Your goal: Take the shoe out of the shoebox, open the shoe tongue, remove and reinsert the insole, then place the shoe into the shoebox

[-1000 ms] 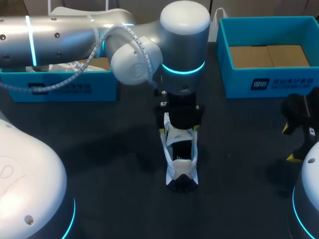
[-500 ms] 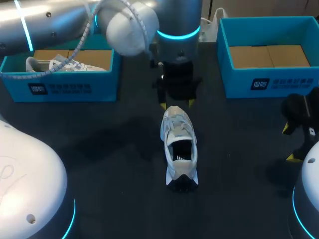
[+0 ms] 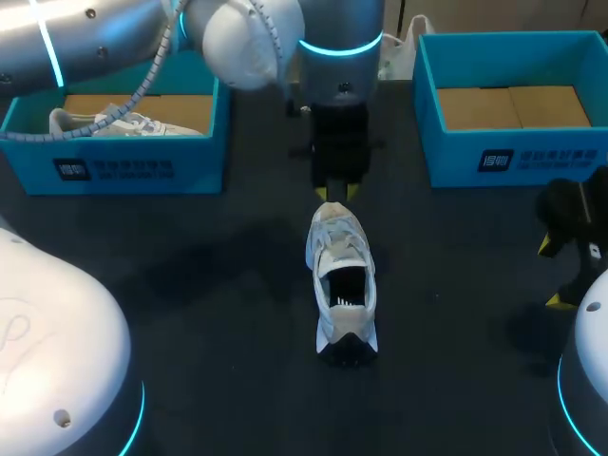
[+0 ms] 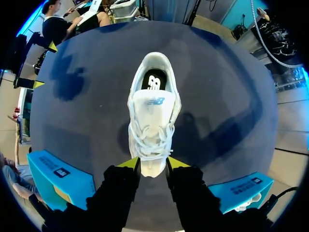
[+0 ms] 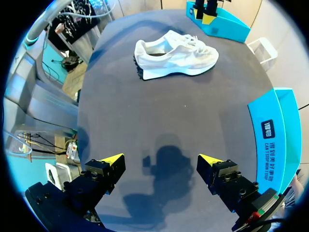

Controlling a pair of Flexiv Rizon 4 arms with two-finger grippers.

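Right gripper (image 5: 160,159) hangs with fingers spread wide over the dark table (image 3: 218,285); white sneaker out of its box.
Mid-table the sneaker (image 3: 342,280) stands upright, heel nearest. The left gripper (image 4: 153,163) hovers over its toe, fingers apart. Beyond, the left shoebox (image 3: 114,171) holds a second sneaker (image 3: 123,123); the right shoebox (image 3: 513,157) stands opposite.

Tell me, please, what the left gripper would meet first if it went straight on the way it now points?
Most likely the toe of the white shoe, which shows just ahead of the left gripper, in line with the gap between its open yellow tips. How much space remains between them is hard to judge.
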